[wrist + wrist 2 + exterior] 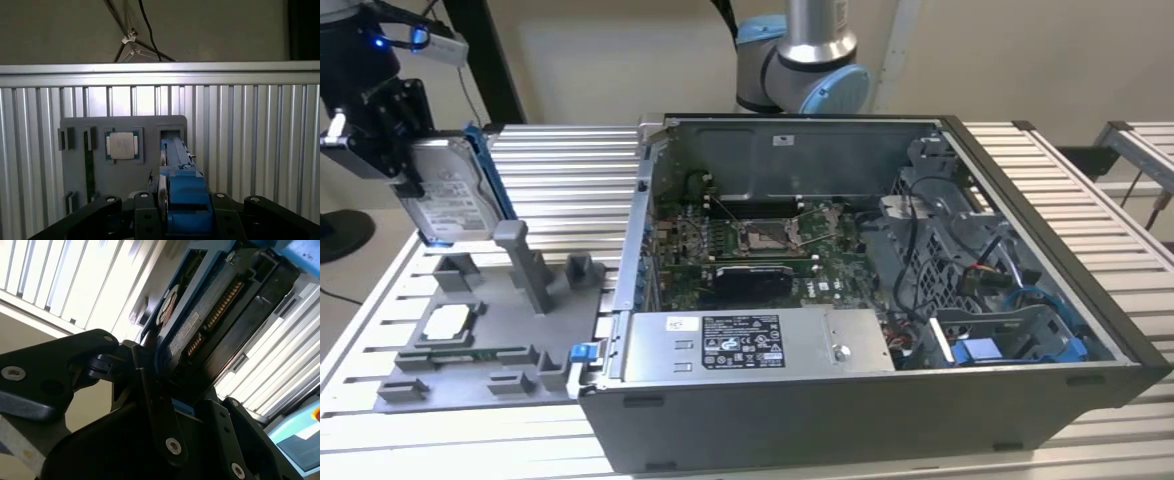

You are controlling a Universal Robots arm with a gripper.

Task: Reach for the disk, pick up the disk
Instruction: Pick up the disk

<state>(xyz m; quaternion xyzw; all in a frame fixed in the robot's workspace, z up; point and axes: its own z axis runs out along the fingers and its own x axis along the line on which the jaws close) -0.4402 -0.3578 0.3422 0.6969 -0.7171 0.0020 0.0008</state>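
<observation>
Closest to the lens in both wrist views are the black fingers [159, 412] [106, 214] of your gripper [175, 390] [185, 215]. They are pinched on the disk [200, 325] [176, 155], one on each flat face. In the second wrist view you see the disk's underside with its circuit board and connector pins, and a blue rail along the near edge. In the first wrist view you look down its thin edge, where the blue carrier fills the gap between the fingers.

In the exterior view your gripper [387, 135] is at the far left, over the back end of the grey tray [494, 328]. The disk [447, 195] hangs from it on edge, nearly upright, with its white label facing the camera and a blue rail down the side toward the case. Its lower corner is just above the tray's rear posts. You cannot tell from these views whether it is fully clear of them.

A chip [447, 322] [121, 145] lies flat in a pocket of the tray [125, 175], well apart from the disk. The tray rests on the slatted table [560, 160] [250, 140], beside the open case [854, 420] on the exterior view's right. Inside the case you can see the motherboard [747, 235] and a power supply [747, 345]. The arm's base [801, 60] stands behind the case.
</observation>
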